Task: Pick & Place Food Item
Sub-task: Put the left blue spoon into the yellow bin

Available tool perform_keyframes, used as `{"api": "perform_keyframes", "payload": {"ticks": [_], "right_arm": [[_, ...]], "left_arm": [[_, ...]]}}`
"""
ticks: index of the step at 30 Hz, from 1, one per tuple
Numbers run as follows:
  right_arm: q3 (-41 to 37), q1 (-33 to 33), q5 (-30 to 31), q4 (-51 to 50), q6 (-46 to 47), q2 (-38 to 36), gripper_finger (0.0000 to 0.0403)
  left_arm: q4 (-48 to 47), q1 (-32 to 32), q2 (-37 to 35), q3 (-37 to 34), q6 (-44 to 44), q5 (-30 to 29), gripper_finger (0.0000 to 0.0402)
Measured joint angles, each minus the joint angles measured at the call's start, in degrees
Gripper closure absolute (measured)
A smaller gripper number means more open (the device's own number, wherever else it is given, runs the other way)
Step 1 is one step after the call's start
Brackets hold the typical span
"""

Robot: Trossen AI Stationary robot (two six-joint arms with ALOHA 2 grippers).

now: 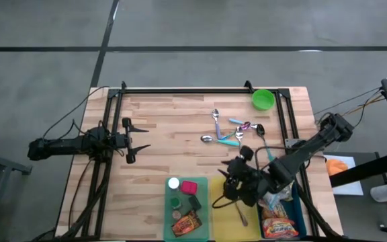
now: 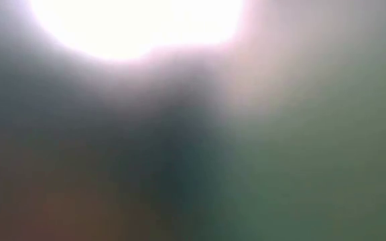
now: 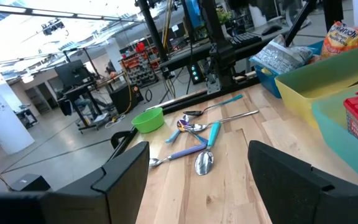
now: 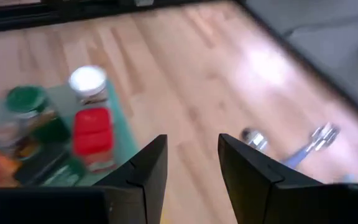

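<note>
Red food tub [image 4: 92,135]: in teal bin [image 1: 168,202], label blurred. Right gripper [image 4: 191,162]: narrowly parted, empty. Left gripper [image 3: 197,171]: wide, empty. Low view: washed out.

Bowl [image 1: 263,99] at table's [image 1: 166,128] far right corner, spoons [image 1: 230,131] nearer centre, three bins [image 1: 237,215] along the near edge

Two dark fingers [image 4: 253,180] of the right gripper [image 4: 191,177] at six o'clock, parted, nothing between them but bare wooden table [image 4: 185,68]. At nine o'clock, a teal bin [image 4: 126,134] holding a white-capped jar [image 4: 88,83], a green-lidded jar [image 4: 25,101] and a red container [image 4: 93,137]. At four o'clock, blurred cutlery [image 4: 291,146] lying on the wood.
</note>
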Motion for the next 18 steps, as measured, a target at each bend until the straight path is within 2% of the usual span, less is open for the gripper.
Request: {"api": "perform_keyframes", "payload": {"ticks": [4, 9, 18], "right_arm": [[-0.55, -3.74, 0.11, 5.17, -13.14, -1.45, 0.0262], [-0.89, -9.83, -5.93, 12.69, -24.05, -3.31, 0.0262], [-5.81, -22.28, -26.0, 32.98, -43.61, -3.51, 0.0262]], "left_arm": [[0.0, 0.0, 0.0, 0.0, 0.09, 0.0, 0.0126], [0.0, 0.0, 0.0, 0.0, 0.09, 0.0, 0.0126], [0.0, 0.02, 0.0, 0.0, 0.07, 0.0, 0.0126]]}}
